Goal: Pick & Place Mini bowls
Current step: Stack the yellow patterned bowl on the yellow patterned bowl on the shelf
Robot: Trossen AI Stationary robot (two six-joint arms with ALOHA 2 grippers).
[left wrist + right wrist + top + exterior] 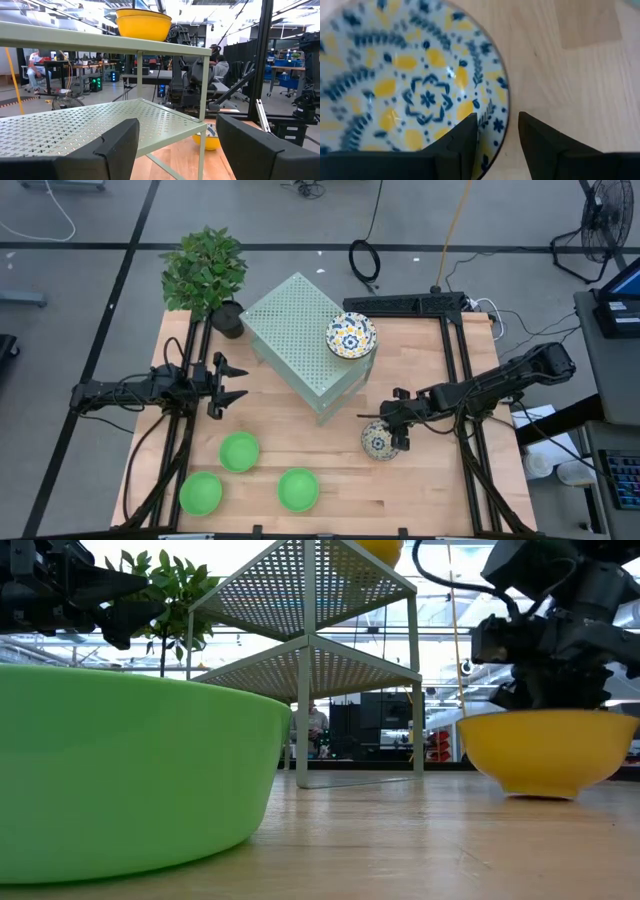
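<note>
Right gripper (400, 423), low over the table's right half: its two dark fingers (462, 145) straddle the rim of a patterned mini bowl (379, 439), one inside and one outside, not yet closed on that rim. The bowl rests on the wooden table (450, 490) just in front of the pale green perforated shelf (295, 320); its interior is white with blue leaves and yellow petals about a central blue star, its outer wall plain yellow (545, 750). A second patterned bowl (351, 335) sits on the shelf's top, at its right corner. Three plain bright green bowls lie near the table's front-left: one (239, 451) behind, one (201, 493) at the left, one (298, 489) at the right, all apart. Left gripper (232, 381): jaws spread wide and empty, hanging beside the shelf's left edge. A potted plant (205, 270) stands at the rear-left corner.
</note>
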